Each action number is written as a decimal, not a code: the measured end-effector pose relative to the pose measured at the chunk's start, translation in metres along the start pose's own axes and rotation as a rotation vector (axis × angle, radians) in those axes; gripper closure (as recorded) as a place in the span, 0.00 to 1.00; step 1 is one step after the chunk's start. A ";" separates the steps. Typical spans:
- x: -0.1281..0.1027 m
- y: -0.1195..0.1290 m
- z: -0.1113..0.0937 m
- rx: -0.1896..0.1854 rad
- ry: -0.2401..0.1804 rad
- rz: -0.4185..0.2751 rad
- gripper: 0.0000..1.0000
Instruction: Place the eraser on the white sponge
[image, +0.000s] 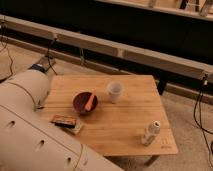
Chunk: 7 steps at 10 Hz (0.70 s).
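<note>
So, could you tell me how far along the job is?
Not done yet: the eraser is still held over the white sponge near the front left edge of the table. In hand: the eraser; the gripper is hidden behind the arm. Left: set the eraser down on the sponge, let go and retreat.

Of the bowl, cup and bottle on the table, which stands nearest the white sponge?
The dark bowl holding an orange item, just behind the sponge; cup and bottle stand farther right. The gripper is out of view.
</note>
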 end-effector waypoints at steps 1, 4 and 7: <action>-0.001 0.002 0.003 -0.007 -0.001 -0.001 1.00; -0.002 0.005 0.008 -0.014 0.014 -0.013 1.00; 0.006 0.006 0.013 -0.017 0.047 -0.009 1.00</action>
